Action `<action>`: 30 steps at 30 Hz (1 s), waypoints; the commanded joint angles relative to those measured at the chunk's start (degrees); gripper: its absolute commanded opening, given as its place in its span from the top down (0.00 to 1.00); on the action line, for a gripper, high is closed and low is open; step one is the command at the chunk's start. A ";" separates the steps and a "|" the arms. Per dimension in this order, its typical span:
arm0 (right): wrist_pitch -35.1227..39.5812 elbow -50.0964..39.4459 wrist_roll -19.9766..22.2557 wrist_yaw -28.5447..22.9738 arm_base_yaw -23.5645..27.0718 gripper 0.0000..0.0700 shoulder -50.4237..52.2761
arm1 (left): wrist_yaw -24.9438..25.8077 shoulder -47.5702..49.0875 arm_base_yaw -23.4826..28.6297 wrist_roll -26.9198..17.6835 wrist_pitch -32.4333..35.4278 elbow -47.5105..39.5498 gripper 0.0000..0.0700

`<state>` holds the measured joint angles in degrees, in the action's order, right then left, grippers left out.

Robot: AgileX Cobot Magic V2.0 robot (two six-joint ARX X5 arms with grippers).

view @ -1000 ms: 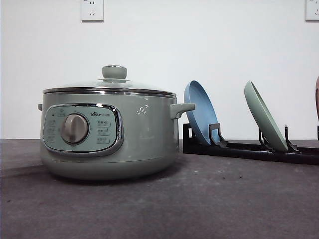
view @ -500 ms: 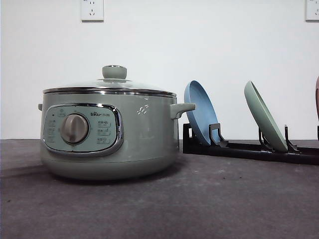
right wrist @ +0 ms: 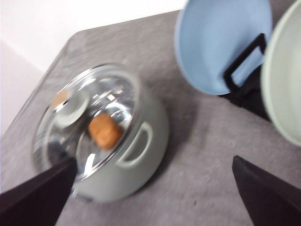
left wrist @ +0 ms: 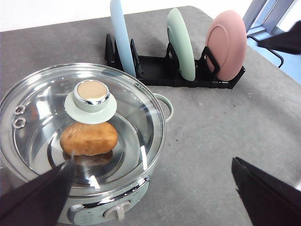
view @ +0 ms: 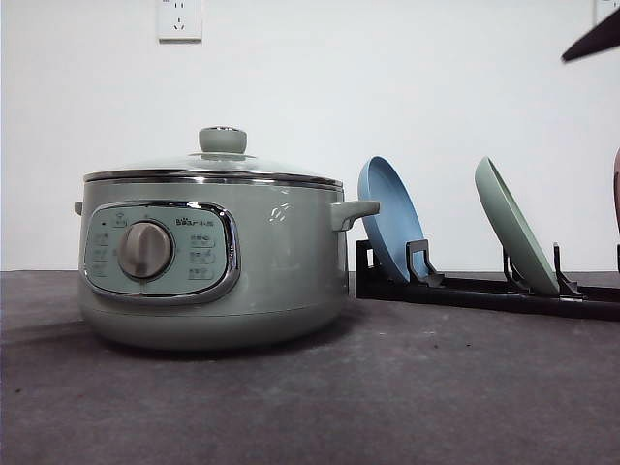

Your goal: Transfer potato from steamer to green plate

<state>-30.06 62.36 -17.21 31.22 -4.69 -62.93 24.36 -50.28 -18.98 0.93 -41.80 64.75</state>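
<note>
Glass lid (left wrist: 84,136) shut over potato (left wrist: 88,138) in steamer (view: 208,262).
Both my pincers spread wide; green plate (view: 513,225) racked beside blue plate (view: 389,215); dark arm tip newly top right.

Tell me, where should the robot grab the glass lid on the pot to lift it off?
Probably by the green knob in the middle of the glass lid. It sticks up as a round stub, so fingers coming straight down from above can close on either side of it. The lid lies flat and smooth on the steamer, with nothing else to pinch. The potato waits underneath.
</note>
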 commanded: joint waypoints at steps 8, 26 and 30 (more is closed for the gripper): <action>0.35 16.00 -1.95 -1.59 2.96 0.03 -20.49 | 0.28 -0.44 -0.92 -0.24 0.50 1.36 0.00; 4.29 28.49 -2.34 -4.81 3.80 0.35 -40.64 | 0.28 -1.40 -0.92 -0.24 0.57 1.36 0.00; 5.06 28.49 -2.24 -5.60 3.80 0.44 -41.20 | 0.28 -1.79 -0.92 -0.24 0.60 1.36 0.00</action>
<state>-25.82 89.25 -18.97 25.87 -0.84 -102.91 24.36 -51.53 -19.64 0.93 -41.79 64.77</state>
